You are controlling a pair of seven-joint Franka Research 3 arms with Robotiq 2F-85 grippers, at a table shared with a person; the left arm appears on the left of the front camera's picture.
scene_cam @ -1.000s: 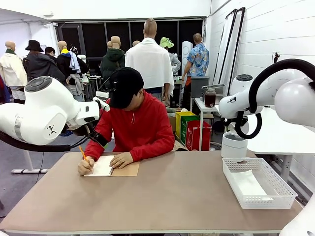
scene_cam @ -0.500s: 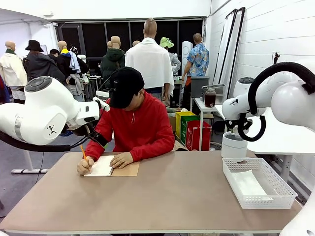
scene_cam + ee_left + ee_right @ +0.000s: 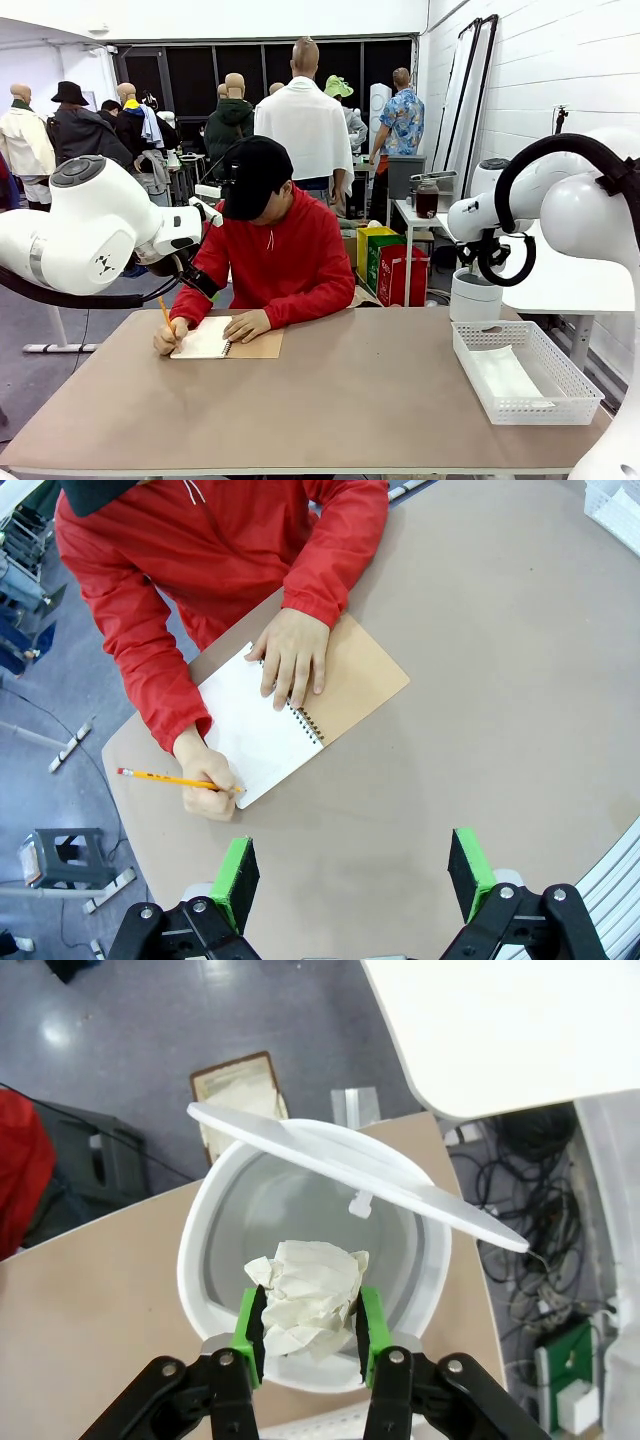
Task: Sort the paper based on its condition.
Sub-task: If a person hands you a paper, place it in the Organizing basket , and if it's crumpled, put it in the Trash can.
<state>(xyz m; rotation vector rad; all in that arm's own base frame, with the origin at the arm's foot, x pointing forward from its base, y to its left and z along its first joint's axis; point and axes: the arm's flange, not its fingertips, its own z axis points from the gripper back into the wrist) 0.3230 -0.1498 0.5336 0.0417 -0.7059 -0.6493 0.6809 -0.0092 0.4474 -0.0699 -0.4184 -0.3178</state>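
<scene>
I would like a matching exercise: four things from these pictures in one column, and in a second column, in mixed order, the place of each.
1. crumpled paper
2. pencil
3. notebook
4. basket

a. at the robot's right side of the table
b. in the person's hand
c. gripped by the right end effector, over the white bin
d. open on the table, under the person's other hand

Pairs: 1-c, 2-b, 3-d, 4-a.

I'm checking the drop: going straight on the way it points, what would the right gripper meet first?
Probably the inside of the bin: the right gripper, jaws shut on crumpled paper, points into its open mouth beneath the tilted lid. Depth is unclear; the near rim may come first.
</scene>
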